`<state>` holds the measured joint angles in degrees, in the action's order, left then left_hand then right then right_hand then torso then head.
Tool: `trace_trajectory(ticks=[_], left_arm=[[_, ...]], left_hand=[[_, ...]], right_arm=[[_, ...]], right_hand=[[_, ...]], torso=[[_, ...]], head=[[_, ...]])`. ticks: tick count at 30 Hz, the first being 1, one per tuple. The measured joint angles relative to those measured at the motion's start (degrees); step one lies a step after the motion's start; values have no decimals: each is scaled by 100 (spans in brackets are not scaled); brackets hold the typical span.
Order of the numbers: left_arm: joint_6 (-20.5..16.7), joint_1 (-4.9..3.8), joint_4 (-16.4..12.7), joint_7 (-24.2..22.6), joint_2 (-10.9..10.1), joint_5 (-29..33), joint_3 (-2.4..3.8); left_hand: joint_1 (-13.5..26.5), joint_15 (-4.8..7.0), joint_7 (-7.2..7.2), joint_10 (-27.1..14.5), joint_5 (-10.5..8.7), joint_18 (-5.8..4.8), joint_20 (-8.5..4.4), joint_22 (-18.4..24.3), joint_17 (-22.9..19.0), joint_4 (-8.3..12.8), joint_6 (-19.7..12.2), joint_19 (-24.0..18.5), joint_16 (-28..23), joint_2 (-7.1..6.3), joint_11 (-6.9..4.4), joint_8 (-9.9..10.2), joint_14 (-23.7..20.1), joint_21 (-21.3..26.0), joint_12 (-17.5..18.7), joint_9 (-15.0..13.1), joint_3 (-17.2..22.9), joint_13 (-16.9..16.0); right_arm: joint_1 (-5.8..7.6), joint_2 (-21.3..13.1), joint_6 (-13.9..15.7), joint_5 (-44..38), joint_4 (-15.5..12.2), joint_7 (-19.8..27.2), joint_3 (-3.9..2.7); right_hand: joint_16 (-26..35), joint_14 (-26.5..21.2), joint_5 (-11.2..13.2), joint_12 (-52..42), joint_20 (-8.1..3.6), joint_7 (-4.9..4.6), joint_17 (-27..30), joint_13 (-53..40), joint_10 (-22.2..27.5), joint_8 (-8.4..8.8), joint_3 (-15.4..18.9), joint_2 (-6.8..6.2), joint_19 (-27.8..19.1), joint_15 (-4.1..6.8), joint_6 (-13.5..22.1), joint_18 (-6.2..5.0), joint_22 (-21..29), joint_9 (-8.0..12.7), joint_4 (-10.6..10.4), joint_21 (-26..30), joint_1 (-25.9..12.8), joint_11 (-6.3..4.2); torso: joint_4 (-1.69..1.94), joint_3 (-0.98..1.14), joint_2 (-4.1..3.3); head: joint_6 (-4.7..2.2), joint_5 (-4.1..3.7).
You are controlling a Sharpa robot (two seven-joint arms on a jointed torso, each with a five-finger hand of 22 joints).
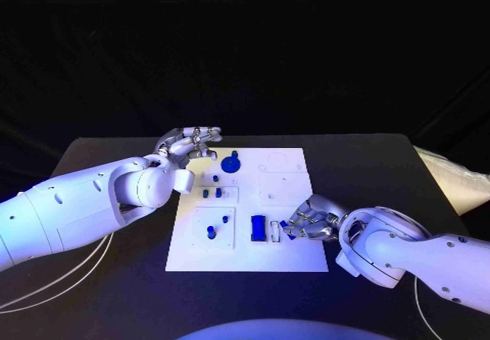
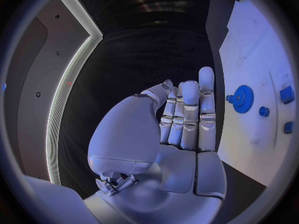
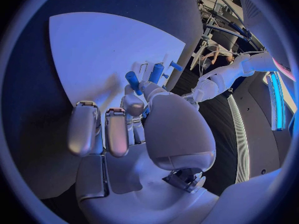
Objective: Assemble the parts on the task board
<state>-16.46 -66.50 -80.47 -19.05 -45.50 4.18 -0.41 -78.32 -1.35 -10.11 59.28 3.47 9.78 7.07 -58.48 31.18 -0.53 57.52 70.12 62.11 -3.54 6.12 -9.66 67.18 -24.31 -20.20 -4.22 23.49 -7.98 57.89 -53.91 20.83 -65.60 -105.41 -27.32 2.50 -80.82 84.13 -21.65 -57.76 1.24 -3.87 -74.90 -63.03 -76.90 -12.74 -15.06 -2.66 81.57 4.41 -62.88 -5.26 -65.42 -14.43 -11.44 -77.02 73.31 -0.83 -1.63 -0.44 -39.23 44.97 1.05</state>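
The black table [image 1: 112,283] is topped at its middle by the white task board [image 1: 291,261], the left hand [image 1: 190,145] is held open-fingered and empty off its far left corner, and a small blue part [image 3: 132,79] is pinched by the right hand [image 1: 312,221] at its right edge.

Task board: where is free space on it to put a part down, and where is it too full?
Free: the task board's far right quarter, beyond the blue gear, and its near strip. Crowded: the middle pegs and the near-right block, where the right hand works. The left hand hovers at the far-left corner.
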Motion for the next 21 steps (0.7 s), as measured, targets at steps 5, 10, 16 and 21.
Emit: trace_trajectory(ticks=[5,10,16,21], left_arm=[[0,0,0,2,3,0,0],[1,0,1,10,26,0,0],[3,0,1,20,38,0,1],[3,0,1,27,38,0,1]], left_hand=[[0,0,0,0,0,0,0,0,0,0,0,0,0,0,0,0,0,0,0,0,0,0],[0,0,0,0,0,0,0,0,0,0,0,0,0,0,0,0,0,0,0,0,0,0],[0,0,-21,-21,0,0,0,-1,0,0,-21,0,0,0,-21,1,0,0,-25,0,0,-9],[0,0,-21,-21,0,0,0,4,0,0,-21,0,0,0,-21,1,0,0,-25,0,0,-8]], right_arm=[[0,99,-3,128,50,50,0],[0,191,-19,134,101,50,0],[0,280,-40,4,144,-15,0],[0,320,-73,-114,163,-80,0]], right_hand=[[-34,0,-166,-147,0,16,-5,-120,-71,-1,-20,-17,0,0,-55,-1,-67,-84,-28,-44,-192,-7],[-57,0,-199,-183,0,44,-4,-179,-107,-33,35,-21,0,0,-86,0,-77,-209,-83,-44,-274,-12],[-56,-21,-201,-208,0,50,-4,-203,-128,-37,58,-15,0,21,-94,0,-77,-250,-107,-43,-343,-33],[-56,-21,-201,-208,-20,52,-3,-210,-129,-83,84,-29,20,21,-114,-1,-77,-275,-133,-43,-390,-33]], torso=[[-3,1,-1],[-3,2,-1],[-1,3,-3],[-3,7,-3]], head=[[-2,8],[2,7],[10,13],[20,15]])
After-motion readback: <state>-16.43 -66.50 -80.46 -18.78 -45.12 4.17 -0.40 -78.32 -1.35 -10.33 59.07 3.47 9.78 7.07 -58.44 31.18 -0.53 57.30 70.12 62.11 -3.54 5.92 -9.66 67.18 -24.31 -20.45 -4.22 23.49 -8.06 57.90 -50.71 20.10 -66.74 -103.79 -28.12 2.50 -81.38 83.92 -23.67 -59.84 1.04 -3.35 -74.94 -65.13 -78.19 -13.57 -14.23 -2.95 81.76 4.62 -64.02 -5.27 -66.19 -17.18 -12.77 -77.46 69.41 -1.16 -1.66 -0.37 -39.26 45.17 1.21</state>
